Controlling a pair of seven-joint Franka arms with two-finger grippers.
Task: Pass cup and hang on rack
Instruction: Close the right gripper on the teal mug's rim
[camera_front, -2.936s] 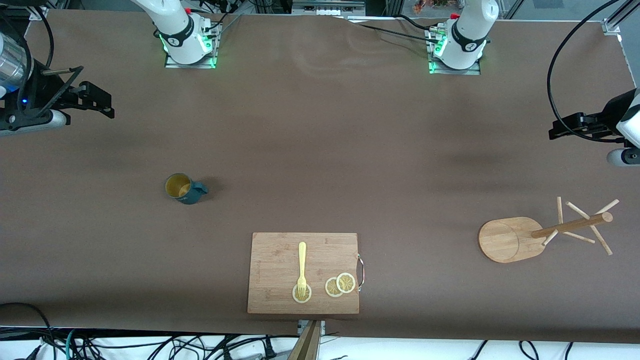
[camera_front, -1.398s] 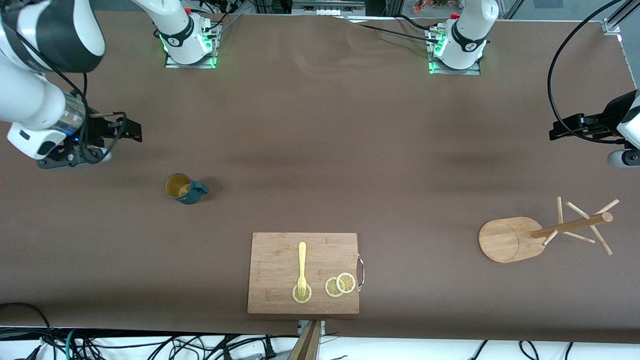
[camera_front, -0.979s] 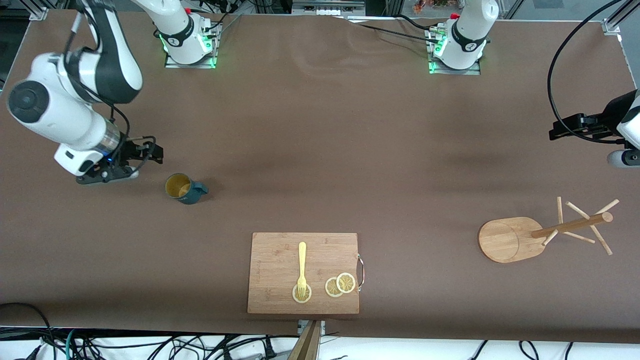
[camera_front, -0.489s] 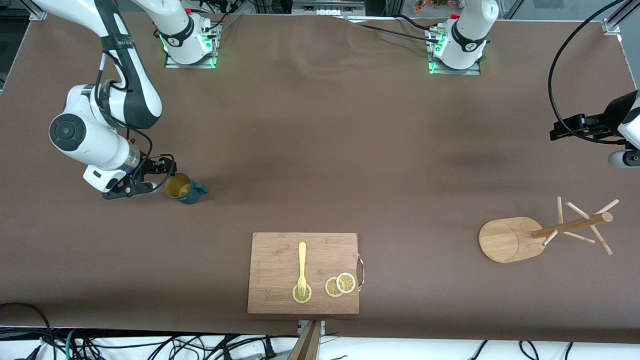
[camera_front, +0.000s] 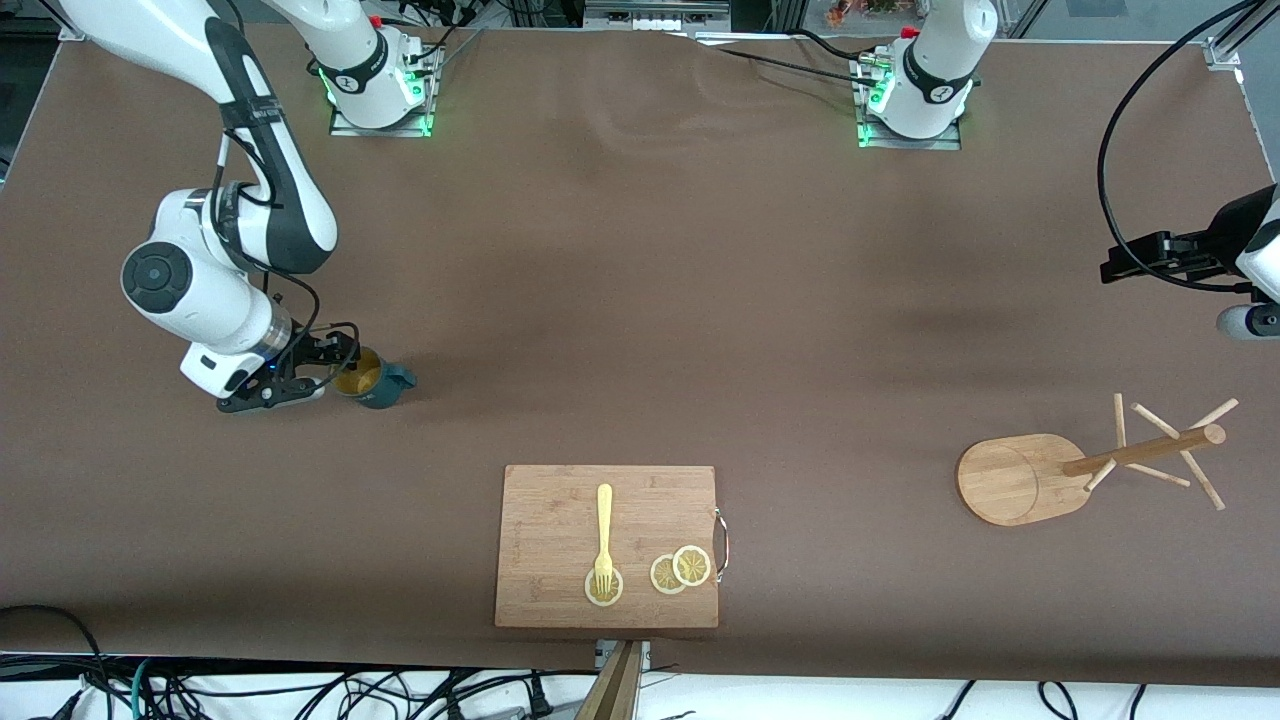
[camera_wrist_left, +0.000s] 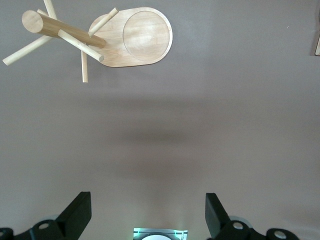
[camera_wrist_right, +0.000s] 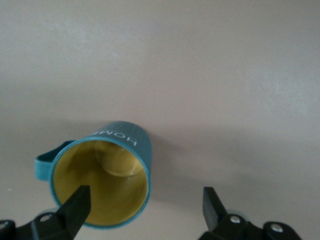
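Both grippers are spread wide: the right gripper (camera_front: 335, 365) partly covers the cup (camera_front: 372, 382) at frame left; the left gripper (camera_front: 1135, 262) is cut off at the right edge.

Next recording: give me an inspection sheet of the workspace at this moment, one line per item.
Surface: brown table, bare across the middle.
Cup: teal cup upright toward the right arm's end, handle away from the gripper.
Rack: rack toward the left arm's end, no cup on it.
Clutter: cutting board carrying a fork and lemon slices, nearer the camera.
Grippers: right gripper open at the cup's rim; left gripper open, waiting above the table.
Cables: cables along the near edge.
Surroundings: white arm bases and equipment along the far edge.
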